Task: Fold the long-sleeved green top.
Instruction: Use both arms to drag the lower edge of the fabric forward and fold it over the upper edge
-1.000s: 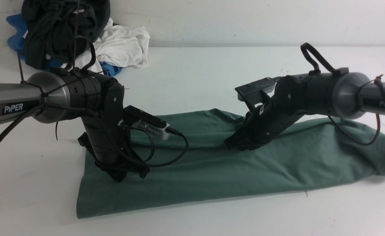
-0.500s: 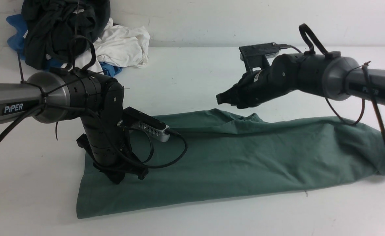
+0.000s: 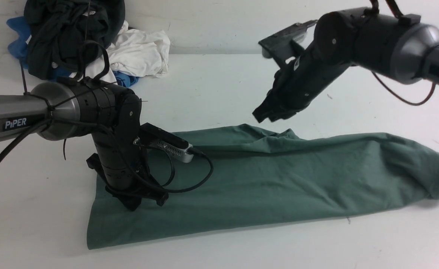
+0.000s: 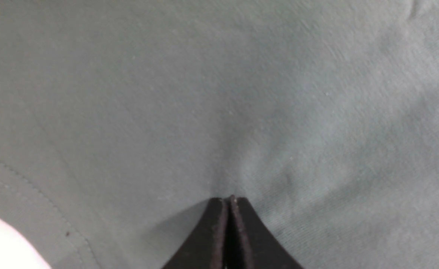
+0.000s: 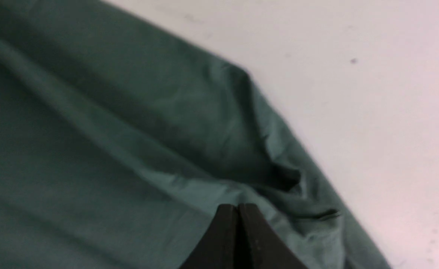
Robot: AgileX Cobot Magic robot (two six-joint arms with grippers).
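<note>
Soft, limp green long-sleeved top (image 3: 279, 179) laid along the bench (image 3: 223, 82), probably best pinched at the far edge; left claw (image 4: 230, 200) closed, pressing it; right claw (image 3: 266, 114) closed, empty, above it.

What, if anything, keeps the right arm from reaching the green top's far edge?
Likely nothing, so yes: the right gripper hangs shut just above the green top, near that edge; the left gripper presses it well aside.

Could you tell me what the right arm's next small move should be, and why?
Probably open the right gripper and lower it toward the rumpled middle of the green top's far edge: it hangs shut and empty above the cloth, while the shut left gripper pins the left end.
</note>
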